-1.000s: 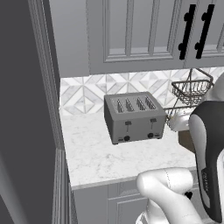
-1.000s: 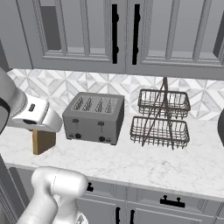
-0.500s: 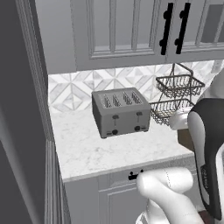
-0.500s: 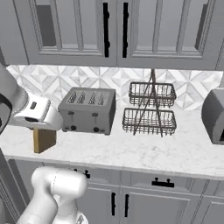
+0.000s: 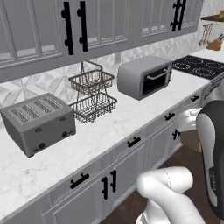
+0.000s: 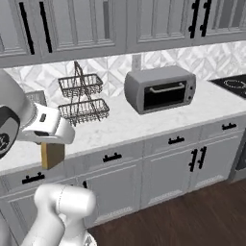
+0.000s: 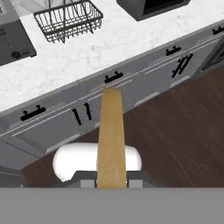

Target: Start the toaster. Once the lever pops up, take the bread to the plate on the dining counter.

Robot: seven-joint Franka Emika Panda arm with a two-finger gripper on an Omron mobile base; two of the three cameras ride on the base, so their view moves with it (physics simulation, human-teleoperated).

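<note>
My gripper [image 7: 111, 181] is shut on the bread [image 7: 111, 133], a golden-brown slice seen edge-on and standing up between the fingers. It hangs in front of the lower cabinets, off the worktop, above the dark wood floor. The right base view shows the bread [image 6: 52, 155] under the white hand, and in the left base view the bread [image 5: 191, 140] peeks out beside the arm. The grey toaster [image 5: 37, 122] sits on the marble worktop far to the left, and the toaster [image 7: 13, 41] also shows in the hand view's top left corner. Its lever is too small to make out. The plate and the dining counter are out of view.
A two-tier wire basket [image 5: 92, 98] and a grey toaster oven [image 5: 144, 76] stand on the worktop [image 5: 109, 131]. A black cooktop [image 5: 197, 65] lies at the far right. Grey cabinet fronts [image 6: 168, 163] run below, with wood floor [image 6: 192, 216] in front.
Both base views have swung right along the counter, so the camera moved: the toaster slid to the left and the toaster oven and cooktop came in. The bread stays gripped.
</note>
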